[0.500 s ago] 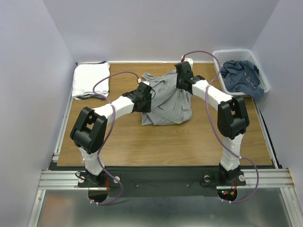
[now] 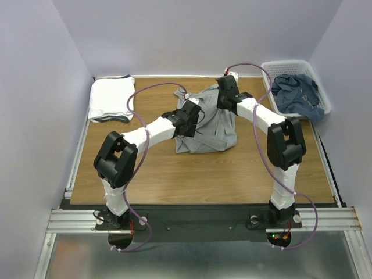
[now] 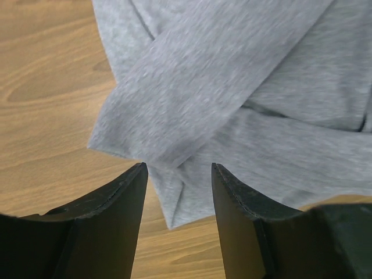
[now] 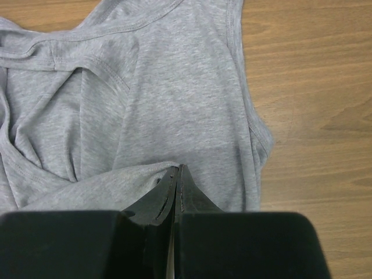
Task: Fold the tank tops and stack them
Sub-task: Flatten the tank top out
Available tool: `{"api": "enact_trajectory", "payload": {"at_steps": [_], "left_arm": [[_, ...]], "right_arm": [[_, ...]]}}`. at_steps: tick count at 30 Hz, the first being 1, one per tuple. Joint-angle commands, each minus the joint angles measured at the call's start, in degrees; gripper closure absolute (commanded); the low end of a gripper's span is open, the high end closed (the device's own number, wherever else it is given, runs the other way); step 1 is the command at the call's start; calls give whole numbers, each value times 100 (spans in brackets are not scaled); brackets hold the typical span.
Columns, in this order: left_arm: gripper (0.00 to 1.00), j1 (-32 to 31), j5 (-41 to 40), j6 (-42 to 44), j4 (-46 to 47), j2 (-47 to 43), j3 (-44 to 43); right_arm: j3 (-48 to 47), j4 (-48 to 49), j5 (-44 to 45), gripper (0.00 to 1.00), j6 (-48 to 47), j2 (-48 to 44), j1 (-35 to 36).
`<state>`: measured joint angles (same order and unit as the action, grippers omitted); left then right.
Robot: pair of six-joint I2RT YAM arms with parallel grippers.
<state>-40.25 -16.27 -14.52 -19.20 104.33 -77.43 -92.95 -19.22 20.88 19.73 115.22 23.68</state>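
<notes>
Top view: grey tank top (image 2: 210, 132) lies rumpled on the wooden table (image 2: 192, 174), centre toward the far side, long axis roughly near-to-far, strap end far. Left gripper (image 2: 192, 114) sits at its left edge and right gripper (image 2: 226, 94) at its far right edge, so both are on the garment. The left one is nearer the loose left side. Both arms reach forward and angle inward toward each other, elbows raised. Folded white pile (image 2: 110, 99) is far left, well apart. White lattice basket (image 2: 293, 63) is far right with a blue garment (image 2: 297, 93) in it. Left wrist view: left gripper (image 3: 177, 174) is released, fingers (image 3: 125, 197) spread. A folded corner of the grey tank top (image 3: 232, 87) sits just ahead of and between the tips, with the cloth running away from the hand and bare table (image 3: 46, 87) to one side. Looks like a short push forward would put that corner in the gap. Right wrist view: right gripper (image 4: 177, 170) is clenched, tips together with a fold of the grey tank top (image 4: 174, 87) running into the pinch, so it's likely holding it. Racerback straps (image 4: 35, 49) are beyond, armhole edge toward the bare table (image 4: 314, 87).
</notes>
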Motion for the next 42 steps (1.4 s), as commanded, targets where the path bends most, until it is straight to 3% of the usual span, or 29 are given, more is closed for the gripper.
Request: {"api": "enact_trajectory", "payload": {"at_steps": [1,28,31,36,42], "left_arm": [[41,-97,-420,178,-206,245,-474],[48,-176,-921,380,-356,887,-703],[54,-194,-1097,389,-356,896,-712],[74,-194,-1238,406,-365,834,-800],[82,-194,-1299,433,-382,729,-923]], "right_arm": [[-224,138,-67,100,75,45,-13],[-145,173,-164,100,93,18,-101],[-119,182,-164,100,75,1,-109],[-83,182,-146,100,67,-26,-118],[-39,200,-155,100,66,-43,-144]]}}
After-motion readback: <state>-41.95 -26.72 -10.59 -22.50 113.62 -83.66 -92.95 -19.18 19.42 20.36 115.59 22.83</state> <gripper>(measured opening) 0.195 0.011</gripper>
